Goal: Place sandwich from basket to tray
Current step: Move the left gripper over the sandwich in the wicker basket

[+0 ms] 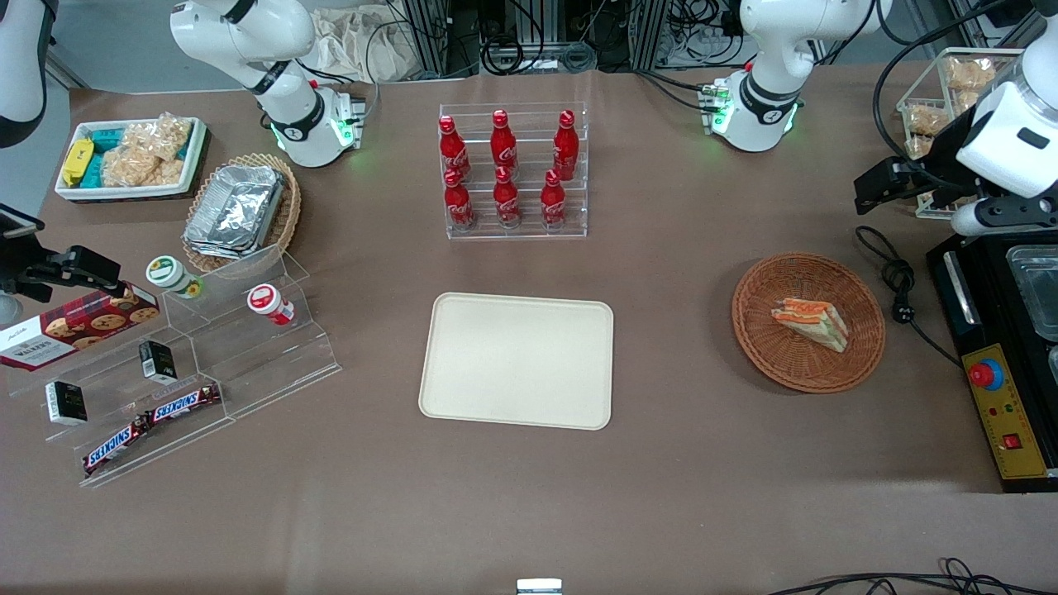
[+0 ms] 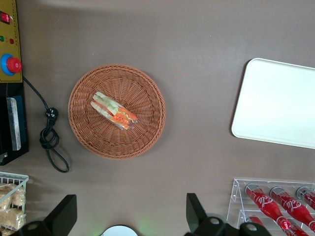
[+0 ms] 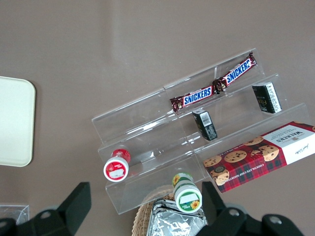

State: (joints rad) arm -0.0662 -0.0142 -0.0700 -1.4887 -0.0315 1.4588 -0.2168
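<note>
My gripper (image 2: 128,216) hangs high over the table near the working arm's end, farther from the front camera than the basket; its two black fingers (image 2: 63,214) stand wide apart and hold nothing. Only the fingertips show in the wrist view, and in the front view the gripper (image 1: 888,186) is partly masked by my own arm.

Task items, counted: one small triangular sandwich (image 1: 812,322) of white bread with orange and green filling, one round reddish-brown woven wicker basket (image 1: 808,321), one flat cream-beige rectangular tray (image 1: 517,360). The sandwich lies on its side inside the basket, near its middle. The tray sits well apart from the basket, toward the parked arm's end, and carries nothing; in the wrist view the tray (image 2: 275,103) is cut off by the frame edge.

A clear acrylic tiered rack (image 1: 514,172) stands farther from the front camera than the tray and holds six red cola bottles (image 1: 505,196) upright in two rows of three. The wrist view shows only part of it, with three bottles clearly countable.

A black control box (image 1: 996,364) with a red round button (image 1: 981,374) sits at the working arm's end, cut off by the frame. A coiled black cable (image 1: 897,281) lies between it and the basket, touching the box but not the basket.
</note>
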